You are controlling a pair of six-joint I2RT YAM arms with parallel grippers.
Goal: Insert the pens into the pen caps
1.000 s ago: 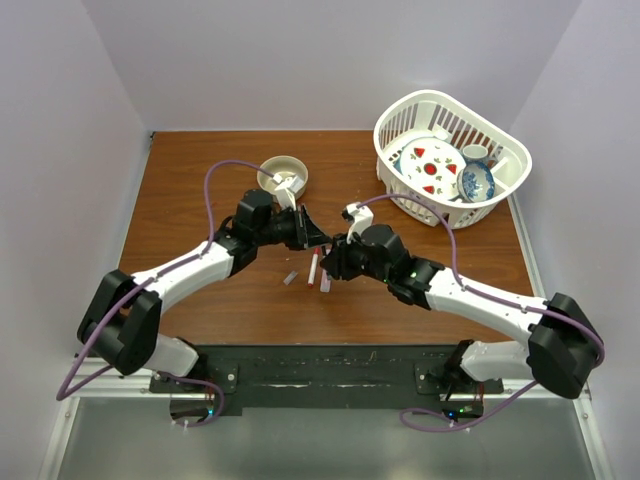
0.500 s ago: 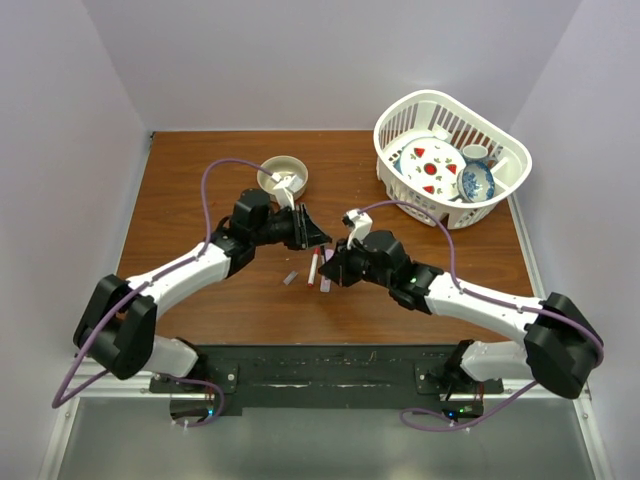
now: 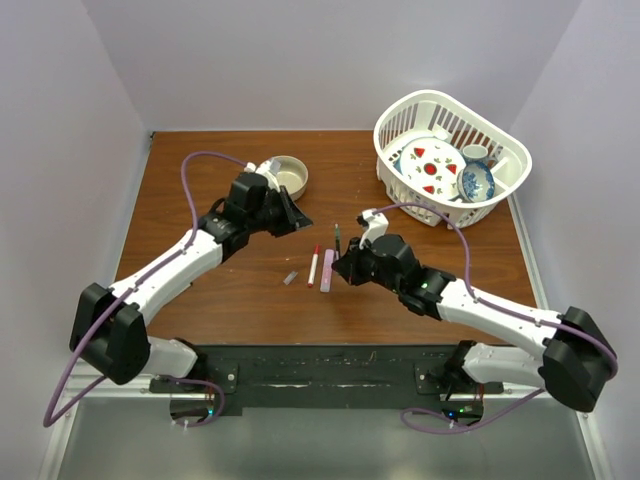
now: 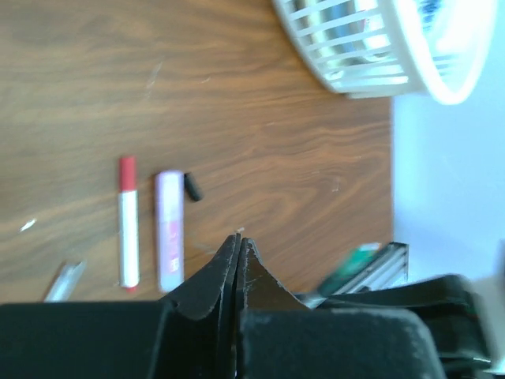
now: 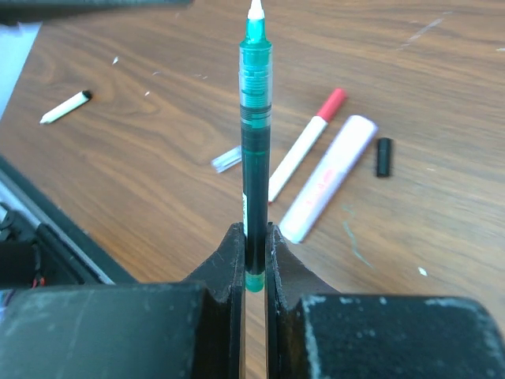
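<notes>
My right gripper (image 5: 254, 229) is shut on a dark green pen (image 5: 255, 118) that stands up from its jaws with a bare white tip. In the top view this gripper (image 3: 342, 264) sits mid-table with the pen (image 3: 337, 238) pointing away. On the table lie a white pen with a red cap (image 5: 304, 146) (image 3: 313, 265), a pink marker (image 5: 327, 178) (image 3: 327, 270), a small black cap (image 5: 383, 156), a grey cap (image 5: 226, 159) (image 3: 291, 277) and a white pen with a dark tip (image 5: 65, 106). My left gripper (image 4: 238, 237) (image 3: 297, 224) is shut and empty, beside the bowl.
A tan round bowl (image 3: 290, 175) stands at the back, just behind the left gripper. A white basket (image 3: 400, 125) holding dishes stands at the back right and also shows in the left wrist view (image 4: 371, 75).
The two grippers were together at mid-table; the left one has drawn back left toward the bowl. The right gripper has shifted slightly right, now holding the green pen.
</notes>
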